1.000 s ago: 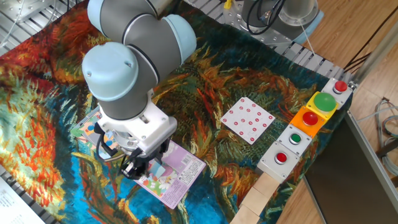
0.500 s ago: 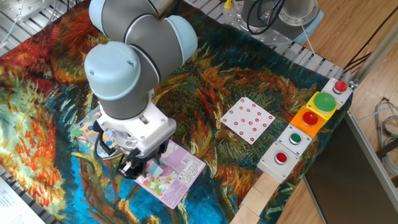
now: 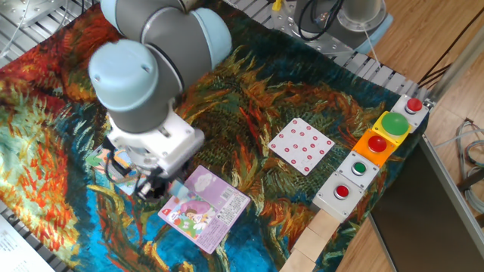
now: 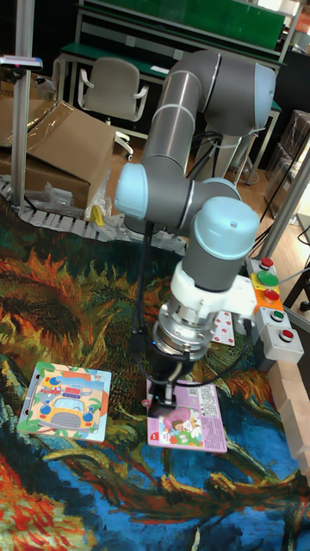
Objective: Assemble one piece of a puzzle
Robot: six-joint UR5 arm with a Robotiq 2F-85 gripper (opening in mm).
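Nearest you in the tall fixed view, the purple-pink puzzle (image 4: 187, 427) lies flat on the painted cloth (image 4: 77, 327) covering the table. Your end effector (image 4: 162, 398) hangs over its left edge; the fingers are closed, but whether they are pinching anything, you cannot tell, since the wrist hides them. Left of it, well apart, the puzzle (image 4: 65, 401) with the orange vehicle rests flat on the cloth. Farther back, the white card with red dots (image 3: 301, 145) sits near the button boxes (image 3: 374, 148) along the table's right edge.
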